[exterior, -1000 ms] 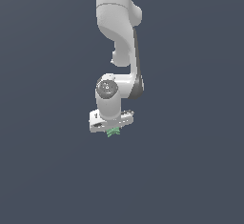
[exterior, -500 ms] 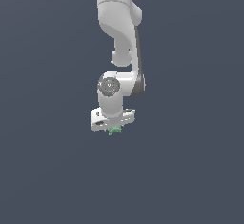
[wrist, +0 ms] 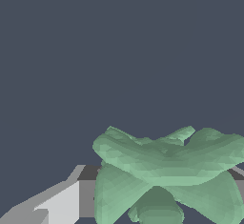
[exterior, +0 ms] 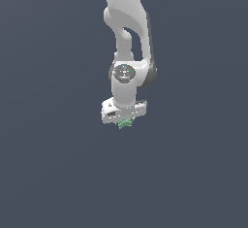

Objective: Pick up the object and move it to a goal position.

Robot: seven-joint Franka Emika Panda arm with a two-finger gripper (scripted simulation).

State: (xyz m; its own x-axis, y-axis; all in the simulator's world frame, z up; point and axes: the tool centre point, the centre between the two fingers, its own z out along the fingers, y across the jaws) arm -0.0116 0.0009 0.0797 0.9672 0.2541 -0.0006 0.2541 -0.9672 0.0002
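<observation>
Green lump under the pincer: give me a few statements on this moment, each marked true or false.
1. The green lump sits directly beneath the pincer. True.
2. The lump is red and smooth. False: it is light green and jagged.
3. The lump is much smaller than the pincer in the exterior view. True.
4. Several other objects lie around the lump. False: only plain dark grey background shows.
5. The arm reaches in from the bottom of the exterior view. False: it comes down from the top.
</observation>
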